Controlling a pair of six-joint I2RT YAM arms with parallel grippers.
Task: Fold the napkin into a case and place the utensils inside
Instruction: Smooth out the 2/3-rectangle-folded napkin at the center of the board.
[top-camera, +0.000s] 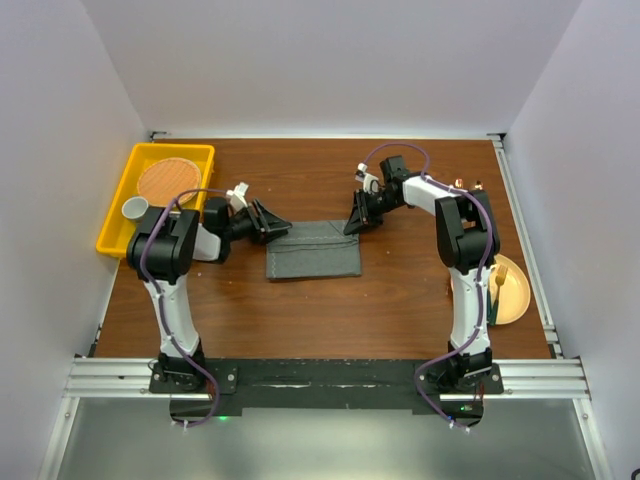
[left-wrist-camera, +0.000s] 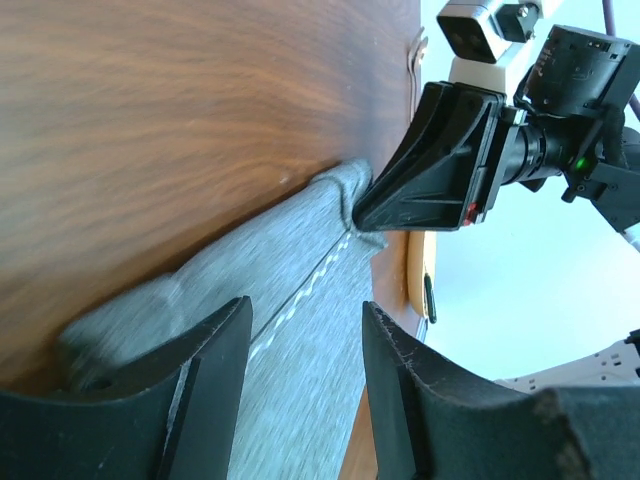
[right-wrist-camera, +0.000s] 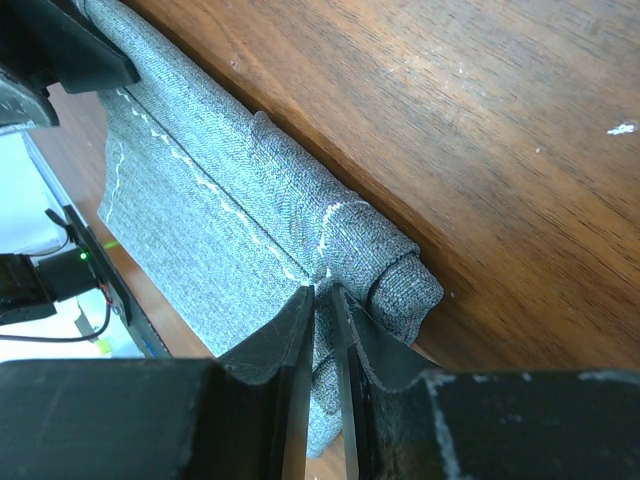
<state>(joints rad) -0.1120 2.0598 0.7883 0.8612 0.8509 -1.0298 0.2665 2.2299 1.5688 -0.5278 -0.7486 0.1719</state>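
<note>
The folded napkin (top-camera: 313, 250) lies in the middle of the table (top-camera: 300, 310). The right gripper (top-camera: 351, 226) pinches its 1 o'clock corner (fingers squeezed tight). The left gripper (top-camera: 282, 232) is half open at its 10 o'clock corner.

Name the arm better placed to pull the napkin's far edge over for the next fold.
Right. The right gripper is shut on the far right corner of the napkin, while the left gripper is at the far left corner with jaws open, gripping nothing.
</note>
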